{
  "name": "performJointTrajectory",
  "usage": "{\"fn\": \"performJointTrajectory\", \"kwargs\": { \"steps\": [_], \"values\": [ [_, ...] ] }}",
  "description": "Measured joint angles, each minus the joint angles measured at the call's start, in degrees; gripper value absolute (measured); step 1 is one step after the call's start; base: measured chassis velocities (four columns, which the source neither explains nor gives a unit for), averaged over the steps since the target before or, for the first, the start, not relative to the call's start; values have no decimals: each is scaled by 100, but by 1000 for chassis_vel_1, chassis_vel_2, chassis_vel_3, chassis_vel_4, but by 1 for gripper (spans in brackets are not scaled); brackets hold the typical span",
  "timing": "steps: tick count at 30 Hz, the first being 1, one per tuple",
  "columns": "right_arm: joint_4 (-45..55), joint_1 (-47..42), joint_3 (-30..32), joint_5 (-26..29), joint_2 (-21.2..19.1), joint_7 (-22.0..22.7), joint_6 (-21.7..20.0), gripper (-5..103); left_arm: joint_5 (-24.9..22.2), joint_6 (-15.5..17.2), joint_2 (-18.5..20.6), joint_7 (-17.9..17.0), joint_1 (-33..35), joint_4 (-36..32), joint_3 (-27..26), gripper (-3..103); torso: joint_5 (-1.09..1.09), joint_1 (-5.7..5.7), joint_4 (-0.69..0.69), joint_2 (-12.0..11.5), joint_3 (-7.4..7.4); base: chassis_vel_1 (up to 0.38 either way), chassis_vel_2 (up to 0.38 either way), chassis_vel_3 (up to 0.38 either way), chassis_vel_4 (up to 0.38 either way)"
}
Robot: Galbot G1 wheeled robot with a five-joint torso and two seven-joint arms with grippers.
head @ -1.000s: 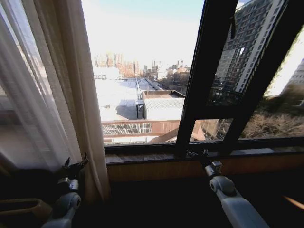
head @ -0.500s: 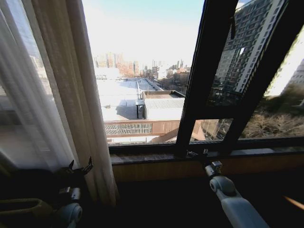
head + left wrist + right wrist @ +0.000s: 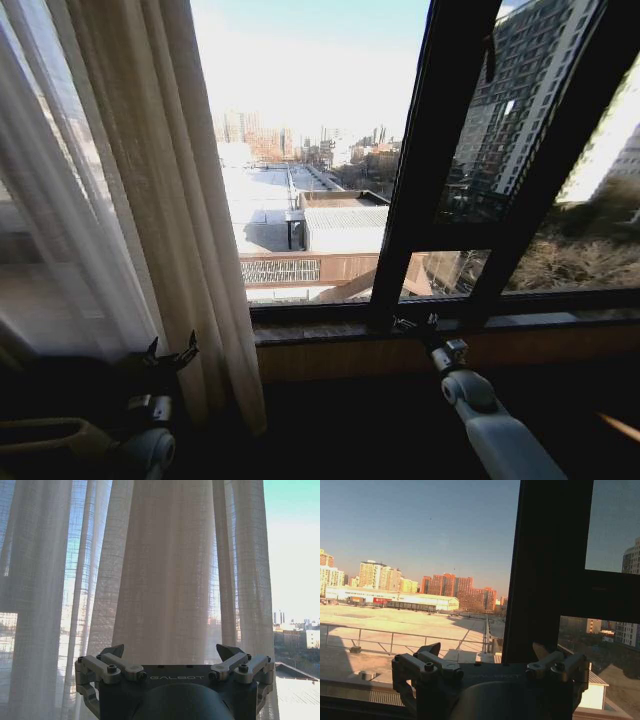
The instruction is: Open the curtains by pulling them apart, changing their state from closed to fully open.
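The curtains point(image 3: 150, 200) hang at the left of the window, sheer off-white at the far left and cream-beige where they bunch. Their free edge falls slanting down to about the sill's left part. My left gripper point(image 3: 172, 350) is low, just in front of the bunched folds, and open. In the left wrist view the curtains point(image 3: 165, 570) hang close ahead of the open left gripper point(image 3: 172, 652), with no fabric between its fingers. My right gripper point(image 3: 415, 322) is open at the windowsill, below the dark window post; the right wrist view shows the right gripper point(image 3: 486, 650) facing the glass.
A thick dark window post point(image 3: 430, 170) stands right of centre, with slanted frame bars beyond it. A brown windowsill point(image 3: 330, 335) runs across below the glass. A tan curved object point(image 3: 50, 435) lies at the lower left beside my left arm.
The curtain's free edge has swung to the right, covering more of the glass. My left gripper has shifted slightly right. The right arm has stayed still.
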Motion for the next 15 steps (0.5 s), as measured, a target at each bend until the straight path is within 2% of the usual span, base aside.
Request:
{"fn": "performJointTrajectory", "kwargs": {
  "steps": [15],
  "values": [
    [0,0,0,0,0,0,0,100,-22,7,91,-115,-112,142,-2,100,0,0,0,-1,0,0,0,0,0]
  ]
}}
